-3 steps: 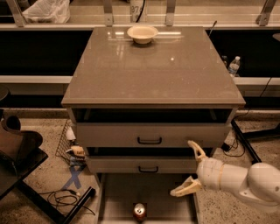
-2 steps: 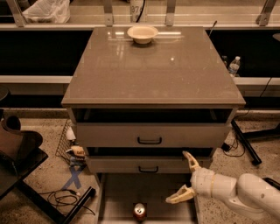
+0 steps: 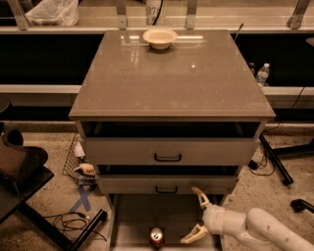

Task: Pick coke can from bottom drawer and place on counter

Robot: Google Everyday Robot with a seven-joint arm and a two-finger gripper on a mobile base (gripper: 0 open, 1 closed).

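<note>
Gripper (image 3: pixel 189 214) low in the view, over the right half of the pulled-out bottom drawer (image 3: pixel 142 213), spread wide open and gripping nothing; upper finger (image 3: pixel 201 197) curved up toward the front of the middle drawer (image 3: pixel 127 185), lower finger (image 3: pixel 194 234) reaching left toward the coke can (image 3: pixel 157 237), tip near it yet apart from it. Pale arm (image 3: pixel 265 230) entering from the lower right corner, angled left and slightly up to the wrist. Coke can upright on the flat grey floor of the bottom drawer, about midway across its width, close to the lower edge of the view, silver top facing up, touching neither drawer wall. Middle drawer and top drawer (image 3: pixel 122 151) above it, each with a black handle at the centre and a dark gap along its upper edge. Bench (image 3: pixel 171 88) glossy and grey-brown on top of the cabinet, with a pale bowl (image 3: pixel 160 37) near its far edge, roughly centred. Clear water bottle (image 3: pixel 262 73) beyond the right edge of the bench, on a ledge behind. White plastic bag (image 3: pixel 54 11) at the upper left. Blue cross (image 3: pixel 84 198) marked on the floor left of the cabinet, black cables (image 3: pixel 73 223) lying just below it
</note>
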